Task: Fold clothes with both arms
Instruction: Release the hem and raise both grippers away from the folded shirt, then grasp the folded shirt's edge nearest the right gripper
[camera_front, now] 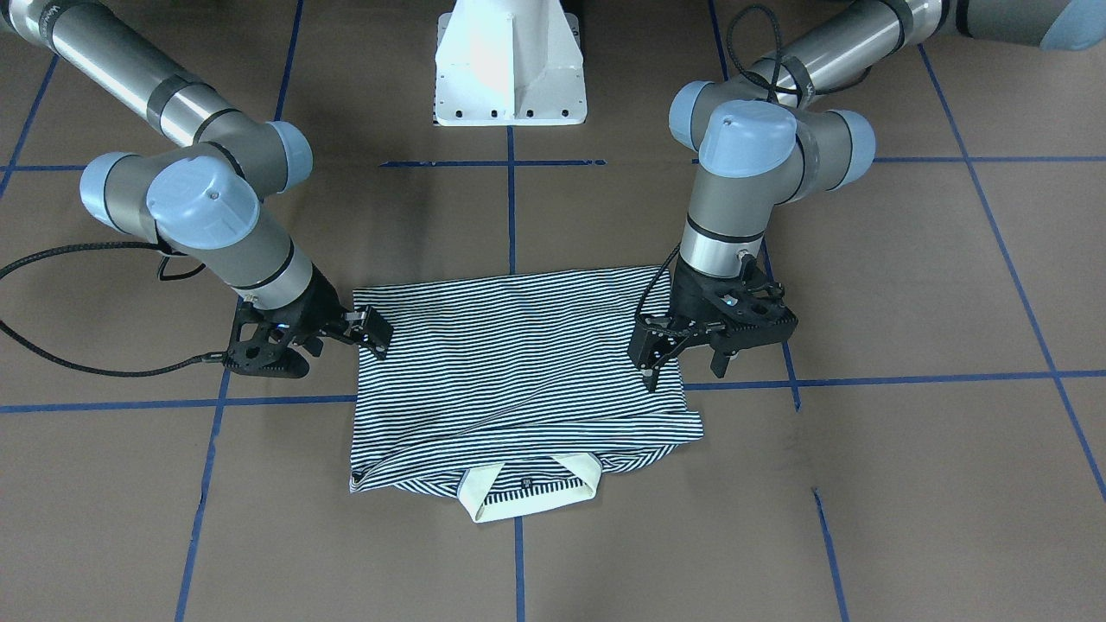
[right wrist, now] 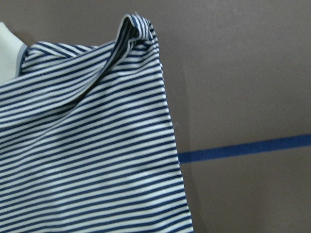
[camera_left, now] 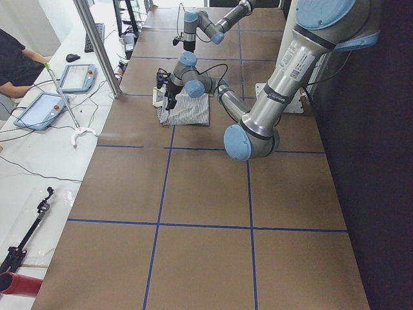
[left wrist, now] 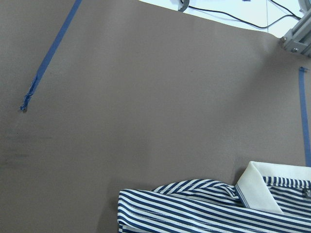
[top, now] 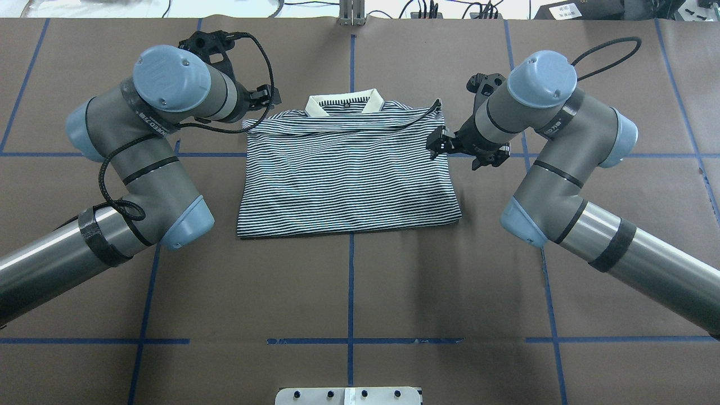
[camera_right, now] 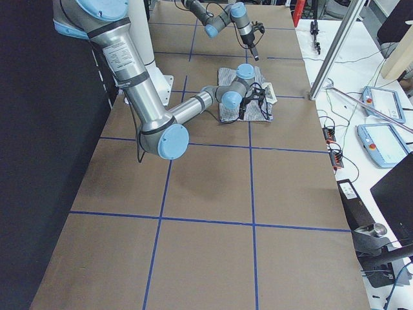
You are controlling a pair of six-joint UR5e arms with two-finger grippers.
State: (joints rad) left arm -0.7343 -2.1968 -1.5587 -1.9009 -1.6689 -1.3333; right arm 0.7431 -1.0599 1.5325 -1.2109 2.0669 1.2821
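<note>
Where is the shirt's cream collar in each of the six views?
Front-facing: collar bottom centre.
Overhead: collar top centre.
Exterior left: collar at shirt's left edge.
Exterior right: collar at shirt's right edge.
Left wrist: collar bottom right.
Right wrist: collar top-left corner.
Shared landmark: blue tape grid.

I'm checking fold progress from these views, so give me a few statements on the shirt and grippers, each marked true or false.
1. The navy-and-white striped polo shirt lies folded into a rectangle on the brown table. True.
2. Its cream collar faces the white pedestal base. False: the collar lies on the side away from the base.
3. The left gripper is open at the shirt's edge. True.
4. The shirt hangs in the air. False: it lies flat on the table.
</note>
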